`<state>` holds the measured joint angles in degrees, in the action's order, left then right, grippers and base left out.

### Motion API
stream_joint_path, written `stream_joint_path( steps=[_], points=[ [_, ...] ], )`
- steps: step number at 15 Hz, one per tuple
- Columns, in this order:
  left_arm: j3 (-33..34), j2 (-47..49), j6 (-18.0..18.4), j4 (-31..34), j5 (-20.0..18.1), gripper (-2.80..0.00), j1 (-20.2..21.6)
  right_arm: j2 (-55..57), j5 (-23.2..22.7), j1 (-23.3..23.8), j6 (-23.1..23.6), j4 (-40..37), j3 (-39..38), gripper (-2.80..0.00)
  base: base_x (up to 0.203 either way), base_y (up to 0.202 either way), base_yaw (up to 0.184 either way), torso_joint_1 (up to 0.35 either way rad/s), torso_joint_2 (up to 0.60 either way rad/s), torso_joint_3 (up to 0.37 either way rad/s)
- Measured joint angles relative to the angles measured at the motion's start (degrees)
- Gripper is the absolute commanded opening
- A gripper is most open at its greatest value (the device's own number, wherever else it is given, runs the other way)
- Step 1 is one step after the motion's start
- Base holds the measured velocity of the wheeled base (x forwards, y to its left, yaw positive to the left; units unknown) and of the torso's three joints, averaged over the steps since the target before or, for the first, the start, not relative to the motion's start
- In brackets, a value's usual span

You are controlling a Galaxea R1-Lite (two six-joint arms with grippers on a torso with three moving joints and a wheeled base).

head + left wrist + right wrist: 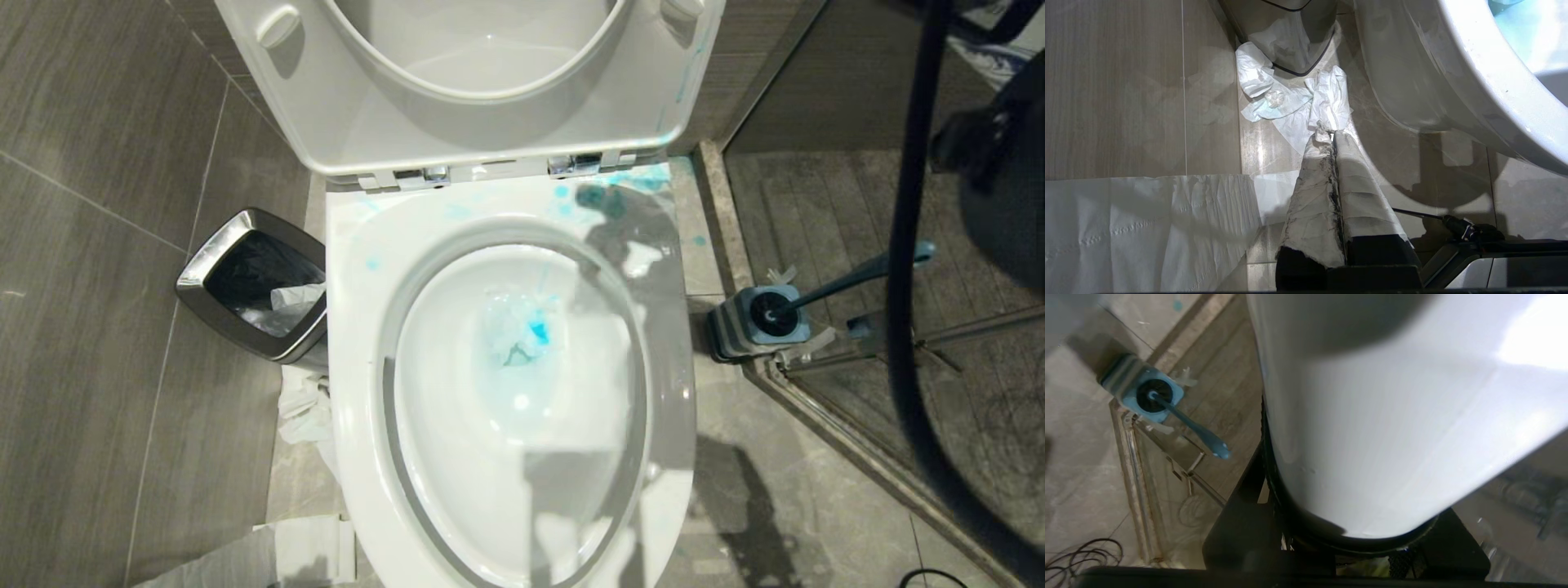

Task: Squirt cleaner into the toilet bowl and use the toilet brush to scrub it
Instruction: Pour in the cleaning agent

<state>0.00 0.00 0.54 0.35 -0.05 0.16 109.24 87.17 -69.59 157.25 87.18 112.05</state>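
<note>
- Currently, blue cleaner liquid is already seen pooled at the bottom of the toilet bowl [359,343], with blue smears on the far rim by the hinges; seat and lid are raised.
- The cleaner [1392,416] is held in the right pincer [1355,539]: a wide white body fills the right wrist view, seated between partly spread jaws. Its cap is not seen.
- The right pincer is not in the head view; only a dark cable crosses the right side there.
- The toilet brush [849,282] is parked in its square holder [735,335] on the floor, right of the bowl, beside the shower threshold; the handle leans away to the right.
- The left pincer [1333,134] is fully closed on nothing, tape-wrapped fingers [1359,196] pointing down at the floor left of the bowl, over crumpled tissue [1294,102] near the waste bin [253,282].
- Judged step: squirting looks done, so the bottle should be set down before the brush is fetched.
- Advice: the bottle should be kept upright and placed well clear of the holder, so the leaning handle is not knocked.
- The brush handle should be gripped near its looped end and lifted straight out, so the holder is not dragged along.
</note>
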Motion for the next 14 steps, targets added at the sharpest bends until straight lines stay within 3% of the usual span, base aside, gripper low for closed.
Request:
stream_joint_path(
  steps=[5, 8, 10, 14],
  points=[
    [0.0, 0.0, 0.0, 0.0, 0.0, -2.8, 0.0, 1.5, 0.0, -3.0, 0.0, -0.1, -8.9, -2.8, 0.0, 0.0, 0.0, 0.0, 0.0, 0.0],
    [0.0, 0.0, 0.0, 0.0, 0.0, -2.8, 0.0, 0.7, 0.0, -1.3, 0.0, -4.4, -8.9, -2.8, 0.0, 0.0, 0.0, 0.0, 0.0, 0.0],
    [0.0, 0.0, 0.0, 0.0, 0.0, -2.8, 0.0, 0.4, 0.0, 1.4, 0.0, -12.7, -5.8, -2.8, 0.0, 0.0, 0.0, 0.0, 0.0, 0.0],
    [0.0, 0.0, 0.0, 0.0, 0.0, -2.8, 0.0, -0.7, -0.1, 5.2, 0.0, -39.2, 0.5, -2.8, 0.0, 0.0, 0.0, 0.0, 0.0, 0.0]
  ],
)
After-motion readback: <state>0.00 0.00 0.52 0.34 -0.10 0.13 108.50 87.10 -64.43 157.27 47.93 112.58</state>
